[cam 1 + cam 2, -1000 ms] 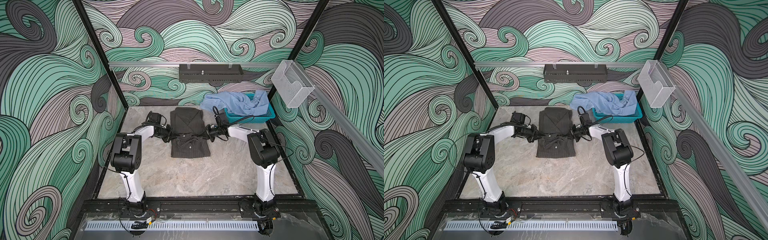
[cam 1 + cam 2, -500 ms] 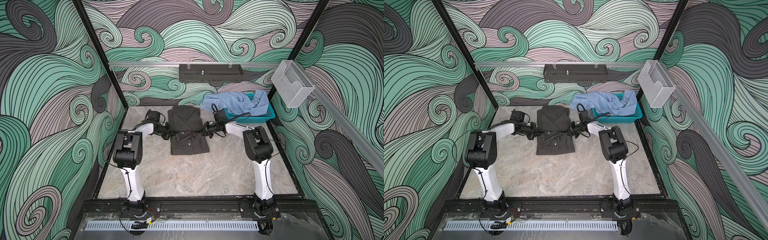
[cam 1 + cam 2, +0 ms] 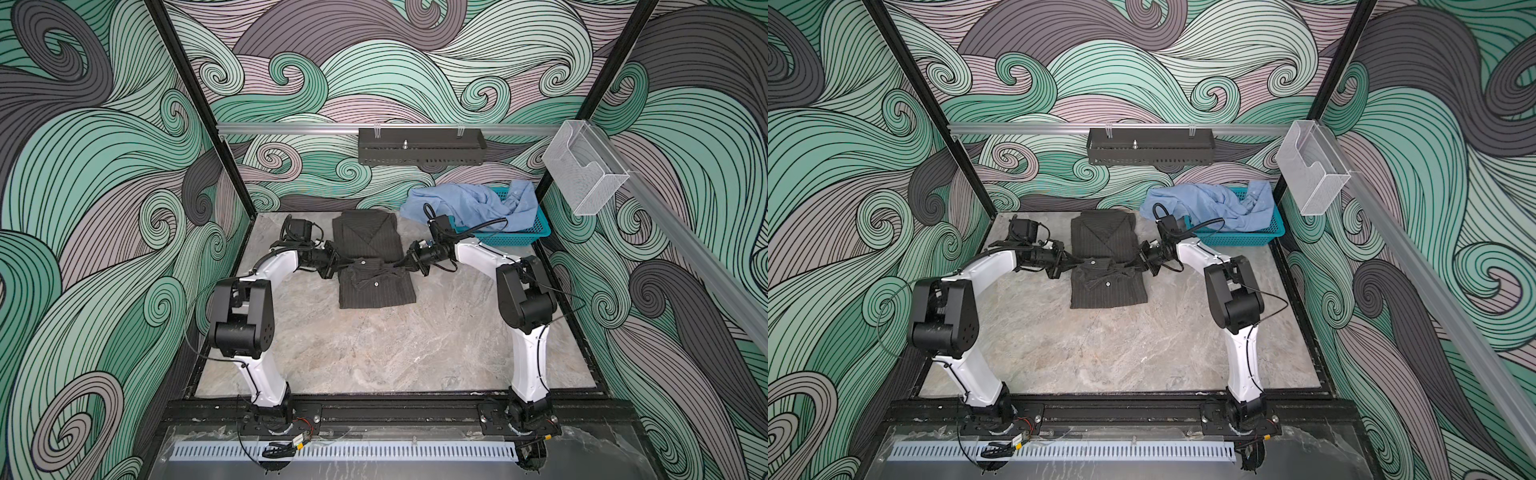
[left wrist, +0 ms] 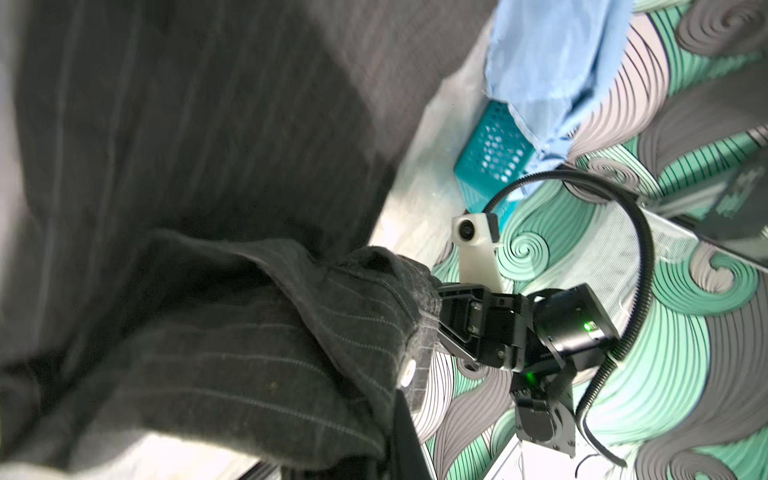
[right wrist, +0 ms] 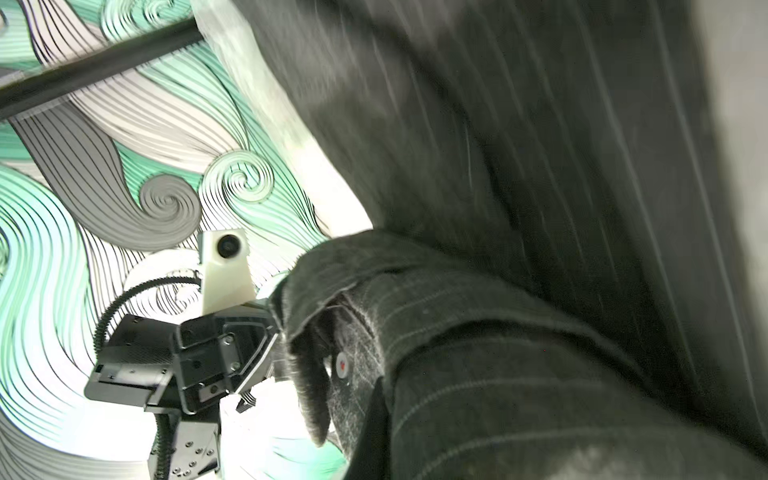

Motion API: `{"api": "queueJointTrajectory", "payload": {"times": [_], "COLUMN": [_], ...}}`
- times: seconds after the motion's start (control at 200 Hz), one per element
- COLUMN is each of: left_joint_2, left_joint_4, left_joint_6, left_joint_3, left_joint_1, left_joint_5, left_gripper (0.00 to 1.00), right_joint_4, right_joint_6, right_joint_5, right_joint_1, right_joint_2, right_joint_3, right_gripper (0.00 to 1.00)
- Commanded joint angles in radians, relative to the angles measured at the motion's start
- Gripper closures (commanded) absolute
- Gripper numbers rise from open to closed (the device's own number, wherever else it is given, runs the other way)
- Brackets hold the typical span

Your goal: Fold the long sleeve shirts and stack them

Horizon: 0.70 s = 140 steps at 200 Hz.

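— Charcoal pinstriped shirt (image 3: 374, 266): where is it found?
— It is laid on the marbled tabletop (image 3: 395, 345), toward the back and near the middle, with its long axis running from the near edge toward the back wall. The plain light blue shirt (image 3: 469, 205) is draped, unfolded, over the teal perforated basket (image 3: 515, 237) at the back right.
— How are the pincers set?
— The left gripper (image 3: 337, 266) is closed on the shirt's left edge and the right gripper (image 3: 402, 262) on its right edge, both about halfway along its length. In each wrist view the opposite pincer is seen clamped on bunched pinstriped cloth.
— What is the next move judged to depend on?
— A raised ridge of cloth is stretched crosswise between the pincers, square to the long axis. The near half is spread flat toward the arm bases, the far half toward the wall. Neither arm is nearer, so an even carry by both is probably needed.
— Can any writing be read?
— None; no label or brand is legible.
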Motion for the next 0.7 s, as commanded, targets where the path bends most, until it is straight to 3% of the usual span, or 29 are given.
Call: {"api": "queueJointTrajectory", "payload": {"times": [0.0,0.305,0.46,0.565,0.696], "left_joint_2": [-0.101,-0.457,-0.614,-0.620,-0.507], "left_joint_4": [-0.067,-0.094,-0.104,-0.089,-0.078], "left_joint_6": [0.040,-0.029,-0.088,-0.100,-0.075], "left_joint_3": [-0.088,-0.421,-0.470,-0.427,-0.324], "left_joint_1": [-0.017,-0.113,-0.121,-0.120,-0.103], "left_joint_5": [0.015,-0.031,-0.062,-0.094,-0.091], "left_gripper": [1.00,1.00,1.00,1.00,1.00], "right_joint_4": [-0.049,0.021,0.066,0.048,0.019], "right_joint_6": [-0.053,0.001,0.052,0.046,0.037], "right_joint_5": [-0.001,0.047,0.066,0.062,0.039], "right_joint_1": [0.037,0.158,0.173,0.165,0.135], "right_joint_2": [-0.110,-0.402,-0.501,-0.490,-0.409], "right_joint_3": [-0.094,-0.440,-0.508,-0.454,-0.352], "right_gripper": [0.94,0.94,0.94,0.94,0.94]}}
